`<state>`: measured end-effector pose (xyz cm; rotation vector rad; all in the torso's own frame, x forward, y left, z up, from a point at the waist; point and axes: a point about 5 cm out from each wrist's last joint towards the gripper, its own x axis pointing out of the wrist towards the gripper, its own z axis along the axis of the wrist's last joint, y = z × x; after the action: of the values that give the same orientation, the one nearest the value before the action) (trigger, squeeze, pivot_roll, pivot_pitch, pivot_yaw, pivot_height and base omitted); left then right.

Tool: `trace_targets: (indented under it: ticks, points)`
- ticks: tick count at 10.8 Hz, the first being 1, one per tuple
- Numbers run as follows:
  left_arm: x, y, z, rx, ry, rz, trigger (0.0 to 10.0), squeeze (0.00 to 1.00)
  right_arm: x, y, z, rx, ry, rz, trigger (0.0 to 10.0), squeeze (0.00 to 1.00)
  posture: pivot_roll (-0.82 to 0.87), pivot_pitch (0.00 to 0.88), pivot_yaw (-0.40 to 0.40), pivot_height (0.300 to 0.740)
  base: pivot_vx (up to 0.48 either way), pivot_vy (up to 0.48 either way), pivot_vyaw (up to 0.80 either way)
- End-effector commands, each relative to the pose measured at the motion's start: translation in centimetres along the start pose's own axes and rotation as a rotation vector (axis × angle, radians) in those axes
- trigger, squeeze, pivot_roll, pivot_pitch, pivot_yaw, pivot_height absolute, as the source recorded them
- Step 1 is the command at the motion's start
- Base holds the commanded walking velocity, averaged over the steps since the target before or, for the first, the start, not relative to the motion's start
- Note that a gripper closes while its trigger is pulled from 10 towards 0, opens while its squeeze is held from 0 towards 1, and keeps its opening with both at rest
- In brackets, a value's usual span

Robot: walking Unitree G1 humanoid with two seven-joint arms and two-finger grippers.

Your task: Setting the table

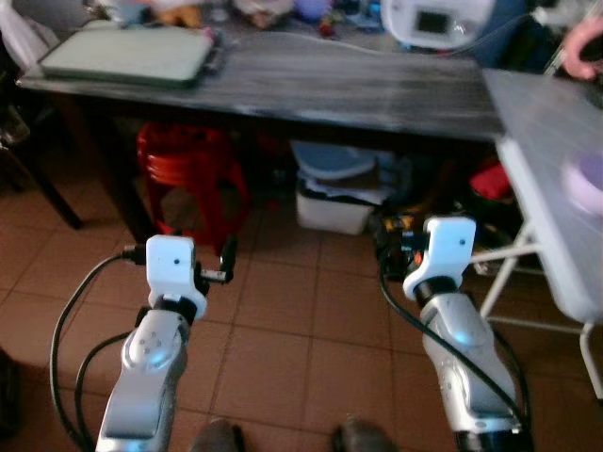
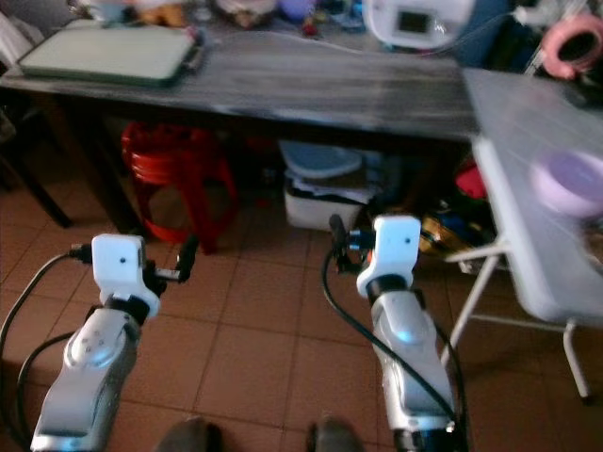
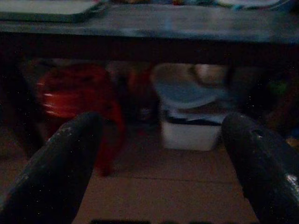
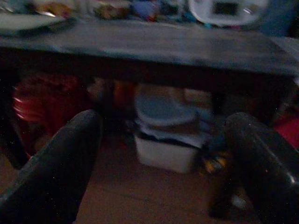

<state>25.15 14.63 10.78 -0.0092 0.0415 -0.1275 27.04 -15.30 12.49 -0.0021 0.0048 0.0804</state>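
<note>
Bowl (image 2: 568, 184), pale purple, sits on the grey counter (image 2: 513, 169) at the robot's right, well apart from both end effectors and lower than them. A pink ring-shaped thing (image 2: 574, 44) lies farther back on that same counter; in the left eye view the same thing (image 1: 584, 47) shows at that spot.

Both arms are held forward and high over the tiled floor (image 1: 283, 330). The left end effector (image 3: 159, 154) has its fingers spread wide and holds nothing; the right end effector (image 4: 163, 154) is likewise spread wide and empty.

Ahead runs a long dark counter (image 1: 330, 85) carrying a green tray (image 1: 127, 54) at its left end and a white appliance (image 1: 438, 21) toward the right, with blurred clutter along the back. Under it stand a red stool (image 1: 188, 174) and a white bin (image 1: 334, 193) with a blue lid. The grey counter's near edge stands just right of the right arm, on white folding legs (image 1: 513, 268). Open floor lies between the arms and the dark counter's front edge.
</note>
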Motion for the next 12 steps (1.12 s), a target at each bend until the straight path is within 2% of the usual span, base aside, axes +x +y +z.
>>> trace_targets:
  ticks: [1,4,8,11,12]
  points:
    - [0.1,-0.3,0.3,0.003,-0.011,-0.017,10.0,0.00,0.2,-0.4,0.2,-0.010,-0.002,-0.026,10.0,0.00,0.00,0.115,-0.009,0.740,0.000,-0.428,0.00]
    - [0.2,-1.0,0.5,-0.005,-0.017,-0.045,10.0,0.00,0.4,-0.3,0.6,0.012,-0.013,-0.009,10.0,0.00,0.00,0.123,-0.002,0.740,0.000,-0.470,0.00]
    - [0.1,-1.1,0.6,-0.006,-0.021,-0.058,10.0,0.00,0.4,0.0,0.4,0.022,-0.001,0.001,10.0,0.00,0.00,0.127,0.000,0.740,0.000,-0.469,0.00]
    - [-0.1,-1.6,0.5,-0.009,-0.014,-0.083,10.0,0.00,0.8,-0.4,0.3,-0.062,0.019,-0.049,10.0,0.00,0.00,0.129,0.000,0.740,0.000,-0.409,0.00]
    - [-0.1,-1.5,0.5,-0.013,-0.015,-0.077,10.0,0.00,0.9,-0.3,0.3,-0.039,0.005,-0.044,10.0,0.00,0.00,0.133,0.004,0.740,0.000,-0.461,0.00]
